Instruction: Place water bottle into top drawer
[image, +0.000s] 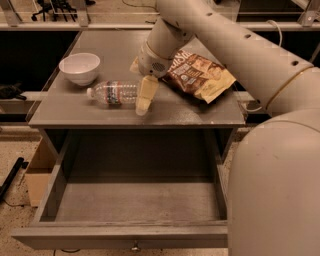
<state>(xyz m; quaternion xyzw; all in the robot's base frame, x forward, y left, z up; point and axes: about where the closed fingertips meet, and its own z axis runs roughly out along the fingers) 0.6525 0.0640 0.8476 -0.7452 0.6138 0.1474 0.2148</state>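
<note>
The water bottle (111, 93) lies on its side on the grey table top (100, 114), white cap pointing left toward the white bowl. My gripper (144, 95) hangs down from the arm right at the bottle's base end, touching or nearly touching it. The top drawer (135, 200) is pulled out wide below the table top. It is empty inside, and its small metal knob (135, 246) shows on the front panel.
A white bowl (79, 67) stands at the table's left, just behind the bottle's cap. A brown snack bag (200, 75) lies to the right of the gripper. My arm and body fill the right side. A cardboard box (37, 175) sits on the floor at left.
</note>
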